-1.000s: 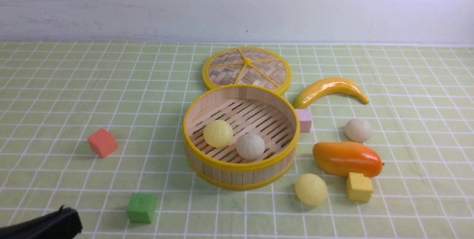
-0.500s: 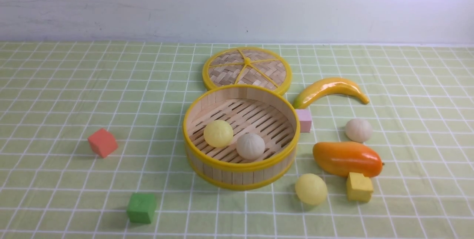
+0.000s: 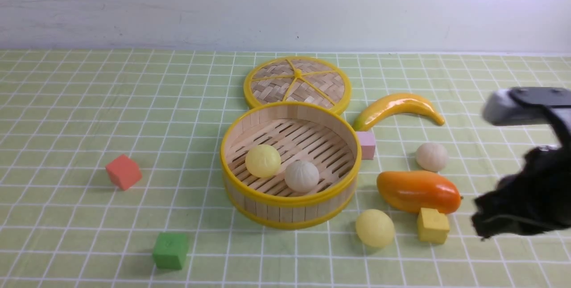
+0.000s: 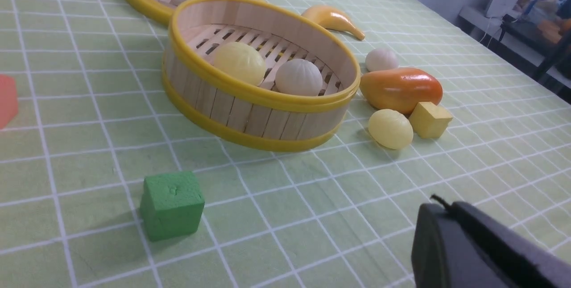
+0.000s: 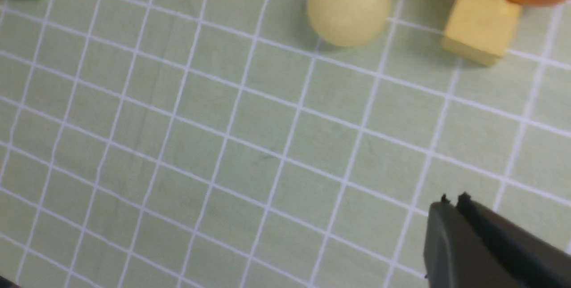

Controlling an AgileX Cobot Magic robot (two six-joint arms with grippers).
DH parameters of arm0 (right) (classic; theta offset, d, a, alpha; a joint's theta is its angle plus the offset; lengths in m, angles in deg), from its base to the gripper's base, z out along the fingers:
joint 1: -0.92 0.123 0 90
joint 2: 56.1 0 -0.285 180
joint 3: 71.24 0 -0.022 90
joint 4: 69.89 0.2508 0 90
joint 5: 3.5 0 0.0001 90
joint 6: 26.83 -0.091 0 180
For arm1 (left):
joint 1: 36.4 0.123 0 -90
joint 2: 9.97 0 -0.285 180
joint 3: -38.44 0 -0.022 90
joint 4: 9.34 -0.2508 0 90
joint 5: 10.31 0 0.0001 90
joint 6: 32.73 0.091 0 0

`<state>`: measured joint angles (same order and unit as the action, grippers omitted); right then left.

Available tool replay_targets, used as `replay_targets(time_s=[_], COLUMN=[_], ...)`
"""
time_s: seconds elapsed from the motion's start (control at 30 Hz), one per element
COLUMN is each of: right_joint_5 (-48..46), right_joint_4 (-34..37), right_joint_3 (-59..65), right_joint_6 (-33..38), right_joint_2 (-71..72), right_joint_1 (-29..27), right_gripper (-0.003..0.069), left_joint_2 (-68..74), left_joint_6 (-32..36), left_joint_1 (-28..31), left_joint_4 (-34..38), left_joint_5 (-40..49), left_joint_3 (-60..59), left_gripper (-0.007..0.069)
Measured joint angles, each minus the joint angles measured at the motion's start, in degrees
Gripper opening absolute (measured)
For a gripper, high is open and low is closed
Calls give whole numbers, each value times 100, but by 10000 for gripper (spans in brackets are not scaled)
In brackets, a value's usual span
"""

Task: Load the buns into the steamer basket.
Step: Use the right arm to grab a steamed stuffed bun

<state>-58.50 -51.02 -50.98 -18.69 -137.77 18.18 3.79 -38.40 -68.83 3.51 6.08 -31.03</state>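
Observation:
The steamer basket [image 3: 285, 211] stands mid-table and holds a pale yellow bun [image 3: 262, 160] and an off-white bun [image 3: 302, 176]. A second off-white bun [image 3: 432, 156] lies on the cloth to the right of the basket, beyond the mango. A second yellow bun [image 3: 374, 228] lies at the basket's front right and also shows in the right wrist view [image 5: 348, 5]. My right arm [image 3: 526, 199] hangs at the right edge, clear of both loose buns. My right gripper [image 5: 453, 203] is shut and empty. My left gripper [image 4: 439, 210] is shut and empty, low at the front left, out of the front view.
An orange mango [image 3: 417, 191] and a yellow cube [image 3: 432, 225] lie between the two loose buns. A pink cube [image 3: 366, 144] touches the basket's right side. The woven lid [image 3: 296, 84] and a banana [image 3: 397, 107] lie behind. A red cube [image 3: 123, 171] and a green cube [image 3: 170, 250] sit at the left.
My left arm has drawn out of the front view at the bottom left. My right arm has come into view at the right edge. The buns have not moved.

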Motion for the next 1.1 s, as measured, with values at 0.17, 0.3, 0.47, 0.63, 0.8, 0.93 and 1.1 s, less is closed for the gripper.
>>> replay_targets(time_s=[0.17, 0.3, 0.47, 0.63, 0.8, 0.93, 1.1], right_joint_5=[353, 537, 827, 1412, 1642, 1659, 1590], right_joint_4=[-538, -833, -944, -959, -959, -961, -966], right_joint_3=[-636, -904, -1193, -1233, -1265, -1265, -1271], right_joint_6=[-515, -814, -1036, -1056, -1163, -1185, -1131], right_joint_2=[-1356, -1967, -2630, -2778, -3000, -3210, -3235], right_joint_1=[800, 937, 919, 903, 877, 851, 851], right_gripper=[49, 114, 233, 312, 304, 258, 120], left_joint_2=[0, 0, 0, 0, 0, 0, 0], left_joint_6=[0, 0, 0, 0, 0, 0, 0], left_joint_1=[0, 0, 0, 0, 0, 0, 0], left_joint_4=[0, 0, -6, -6, -6, -6, -11], left_joint_5=[0, 0, 0, 0, 0, 0, 0], left_joint_3=[0, 0, 0, 0, 0, 0, 0], left_gripper=[-13, -13, -13, -13, -13, -13, -13])
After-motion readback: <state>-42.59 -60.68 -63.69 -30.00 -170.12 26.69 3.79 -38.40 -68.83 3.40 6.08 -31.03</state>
